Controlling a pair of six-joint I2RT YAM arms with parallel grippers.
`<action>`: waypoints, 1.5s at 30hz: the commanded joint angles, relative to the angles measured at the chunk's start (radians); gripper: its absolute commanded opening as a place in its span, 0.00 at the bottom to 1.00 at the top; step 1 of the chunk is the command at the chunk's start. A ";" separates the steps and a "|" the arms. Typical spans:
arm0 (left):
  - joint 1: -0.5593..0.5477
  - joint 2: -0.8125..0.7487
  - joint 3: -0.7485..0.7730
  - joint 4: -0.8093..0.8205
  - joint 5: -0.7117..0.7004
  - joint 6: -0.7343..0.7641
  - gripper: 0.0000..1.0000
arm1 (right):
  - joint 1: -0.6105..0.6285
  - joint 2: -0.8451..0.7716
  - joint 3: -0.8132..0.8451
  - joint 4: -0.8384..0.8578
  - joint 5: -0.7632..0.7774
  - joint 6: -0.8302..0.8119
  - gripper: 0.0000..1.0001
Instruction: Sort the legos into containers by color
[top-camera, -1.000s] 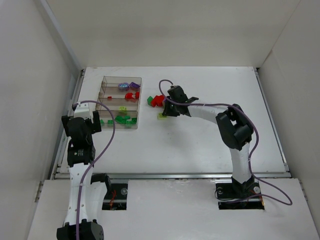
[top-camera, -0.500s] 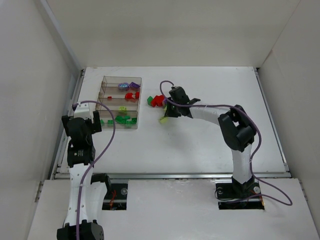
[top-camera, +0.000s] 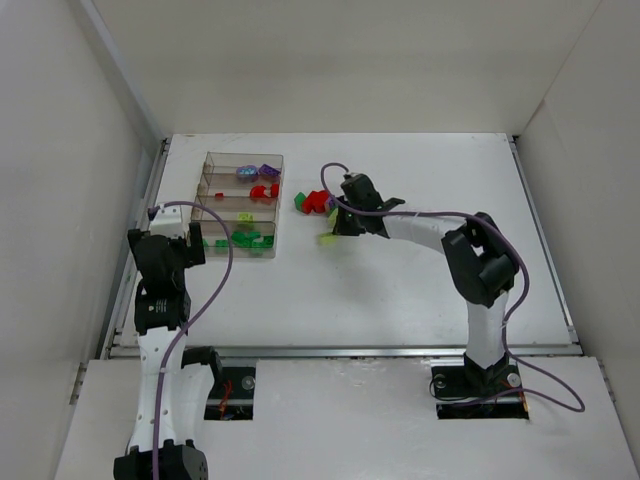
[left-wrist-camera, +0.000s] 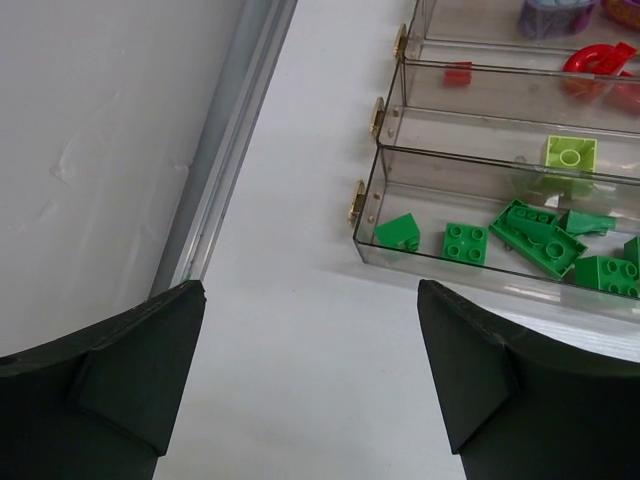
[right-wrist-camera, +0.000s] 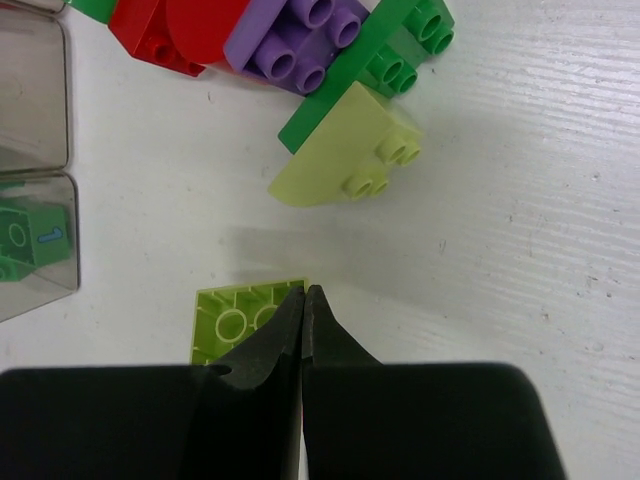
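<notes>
Works low over the table (right-wrist-camera: 520, 250) with the right gripper (right-wrist-camera: 305, 300), tips pressed together at the corner of a lime brick (right-wrist-camera: 240, 325). Shows nothing between the tips; cannot tell whether that corner is pinched or only touched. Looks like a grab for this brick, probably chosen because it lies apart from the pile (right-wrist-camera: 300, 45), where red, purple, green and a pale wedge (right-wrist-camera: 340, 150) crowd against one another and leave the fingers no room.

Holds the left gripper (left-wrist-camera: 310, 390) spread wide, grasping nothing, above bare table just beside the near corner of the tray (left-wrist-camera: 372, 215), probably parked there to keep clear of the lanes.

Keeps one colour to each lane of the tray: greens (left-wrist-camera: 465, 242) nearest, one lime (left-wrist-camera: 570, 152) next, then red (left-wrist-camera: 590, 58), purple (left-wrist-camera: 545, 15) farthest. Calls for the second lane if the lime brick comes up. Leaves the pile unsorted, near the tray but outside it.
</notes>
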 joint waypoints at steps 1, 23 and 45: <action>0.003 -0.016 0.011 0.010 0.040 0.006 0.84 | -0.003 -0.090 0.002 0.038 -0.004 -0.028 0.00; -0.272 0.717 0.911 -0.748 0.794 0.457 0.99 | 0.043 -0.306 0.170 0.038 0.088 -0.139 0.00; -0.534 1.031 1.052 -0.368 0.864 0.109 0.74 | 0.062 -0.304 0.212 0.038 0.051 -0.110 0.00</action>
